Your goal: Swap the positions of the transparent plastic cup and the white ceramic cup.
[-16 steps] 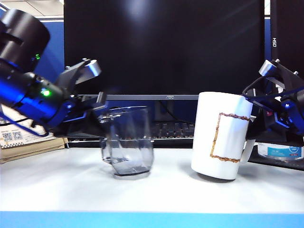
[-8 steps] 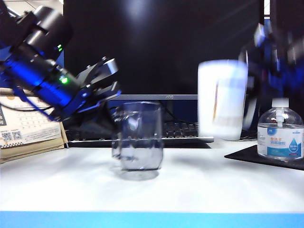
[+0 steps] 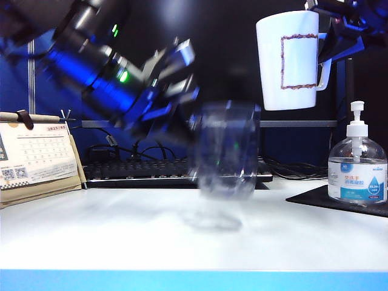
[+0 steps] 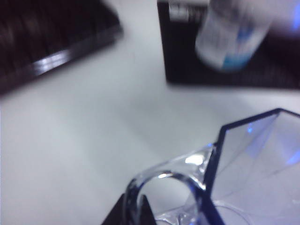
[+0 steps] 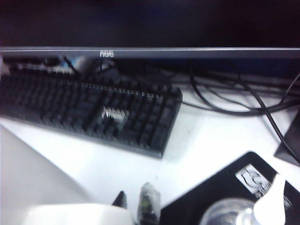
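Clear grey-tinted plastic marks the transparent plastic cup [image 3: 227, 148], blurred at centre frame in the exterior view and carried clear of the white table [image 3: 182, 242]; the left gripper [image 3: 176, 85], entering from the upper left, is clenched on its handle, and the left wrist view shows that looped handle [image 4: 164, 187] pinched between the fingertips. Further right, at the upper right of the frame, the white ceramic cup [image 3: 290, 59] hangs high above the table, its brown printed frame facing the camera, with the right gripper [image 3: 339, 30] closed on its handle side. At the lower right stands a pump bottle [image 3: 357, 163] on a black mat [image 3: 315, 197], not part of the task. Progress, as judged: both cups are lifted, so pick-up is complete for 2 of 2 objects; crossing over and setting each down in the other's place remain.
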